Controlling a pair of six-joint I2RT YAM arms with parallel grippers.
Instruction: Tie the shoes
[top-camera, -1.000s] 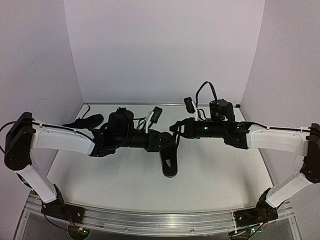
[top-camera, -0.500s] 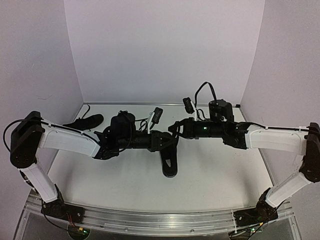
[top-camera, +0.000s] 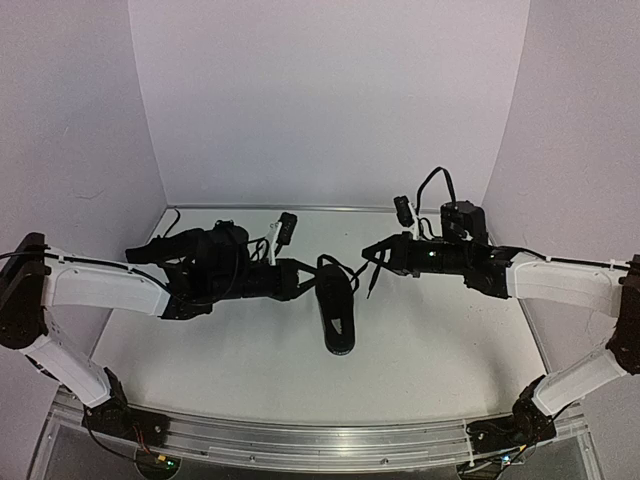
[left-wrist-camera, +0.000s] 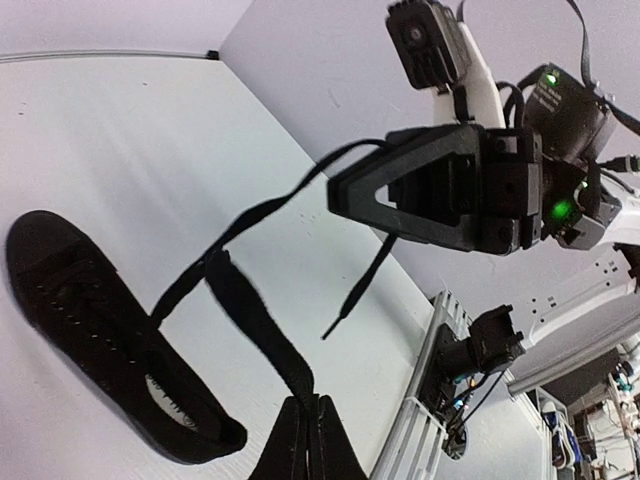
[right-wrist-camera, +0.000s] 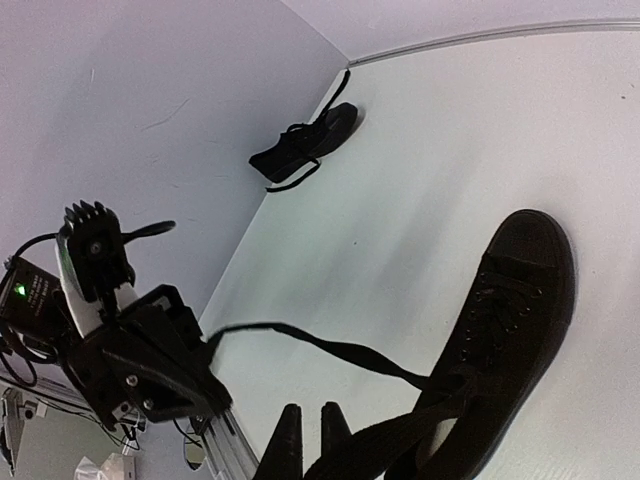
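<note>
One black shoe (top-camera: 337, 318) lies on the table between my arms, toe toward the back wall; it also shows in the left wrist view (left-wrist-camera: 90, 320) and the right wrist view (right-wrist-camera: 505, 320). My left gripper (top-camera: 308, 279) (left-wrist-camera: 310, 432) is shut on one lace (left-wrist-camera: 255, 325) just left of the shoe. My right gripper (top-camera: 369, 253) (right-wrist-camera: 305, 432) is shut on the other lace (left-wrist-camera: 262, 210) to the shoe's upper right, and the lace tip (left-wrist-camera: 345, 305) dangles below it. Both laces run up from the shoe's eyelets. The second black shoe (top-camera: 163, 244) (right-wrist-camera: 305, 143) lies at the back left corner.
White walls close the table on the left, back and right. An aluminium rail (top-camera: 320, 440) runs along the near edge. The second shoe's loose lace (top-camera: 172, 216) trails toward the back wall.
My grippers have moved apart: the left went left, the right went right and slightly back. The laces are drawn out to each side and the shoe's opening is uncovered.
</note>
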